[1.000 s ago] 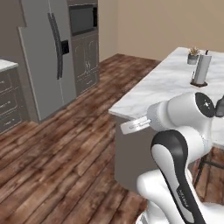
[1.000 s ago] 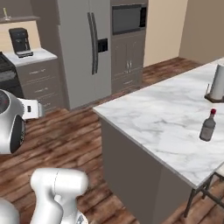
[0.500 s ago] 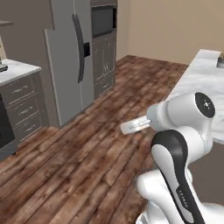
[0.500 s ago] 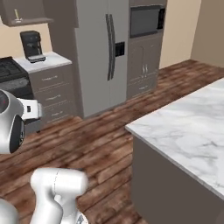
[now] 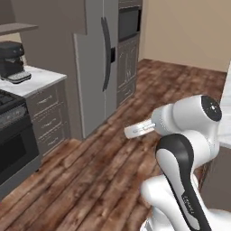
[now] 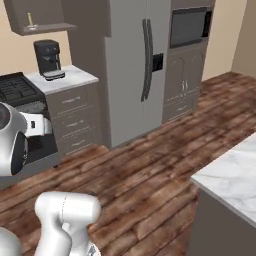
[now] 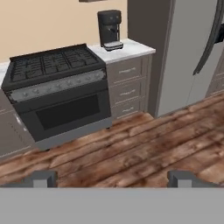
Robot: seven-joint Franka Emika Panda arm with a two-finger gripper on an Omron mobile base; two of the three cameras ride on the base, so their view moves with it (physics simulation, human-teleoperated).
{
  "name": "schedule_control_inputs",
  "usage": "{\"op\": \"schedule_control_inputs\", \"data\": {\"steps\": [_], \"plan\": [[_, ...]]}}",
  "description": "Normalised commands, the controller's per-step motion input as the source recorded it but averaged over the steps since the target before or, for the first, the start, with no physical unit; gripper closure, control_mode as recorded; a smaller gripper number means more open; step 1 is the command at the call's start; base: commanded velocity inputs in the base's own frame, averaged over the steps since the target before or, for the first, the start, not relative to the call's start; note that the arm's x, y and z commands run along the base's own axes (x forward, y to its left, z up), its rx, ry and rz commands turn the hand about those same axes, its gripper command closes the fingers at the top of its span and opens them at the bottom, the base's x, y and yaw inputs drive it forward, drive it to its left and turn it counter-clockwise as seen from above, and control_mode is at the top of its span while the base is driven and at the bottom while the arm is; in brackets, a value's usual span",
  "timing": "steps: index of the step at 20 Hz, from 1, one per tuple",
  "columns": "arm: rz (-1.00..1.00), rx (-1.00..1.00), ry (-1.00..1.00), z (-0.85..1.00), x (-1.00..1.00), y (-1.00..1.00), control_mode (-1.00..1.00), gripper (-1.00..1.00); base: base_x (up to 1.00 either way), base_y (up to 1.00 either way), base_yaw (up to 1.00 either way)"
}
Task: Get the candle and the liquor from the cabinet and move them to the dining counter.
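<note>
The end effector (image 7: 112, 179) hangs wide open and empty, facing the stove (image 7: 57, 87), while the candle (image 6: 30, 20) stands upright in the open cabinet (image 6: 37, 17), high, far and left above the coffee machine (image 6: 47, 60).

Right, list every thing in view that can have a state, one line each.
gripper: open, holding nothing
fridge: doors shut
oven: door shut
drawers: all shut
microwave: door shut
candle: upright in the open cabinet
</note>
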Motion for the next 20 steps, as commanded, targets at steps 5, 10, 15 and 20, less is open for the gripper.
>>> {"op": "schedule_control_inputs", "data": {"steps": [5,10,15,20], "plan": [[0.0,0.0,0.0,0.0,0.0,0.0,1.0,-1.0,0.67,0.97,0.0],[0.0,0.0,0.0,0.0,0.0,0.0,1.0,-1.0,0.77,0.75,0.04],[0.0,0.0,0.0,0.0,0.0,0.0,1.0,-1.0,0.87,0.6,0.16],[0.0,0.0,0.0,0.0,0.0,0.0,1.0,-1.0,0.68,0.18,0.28]]}}
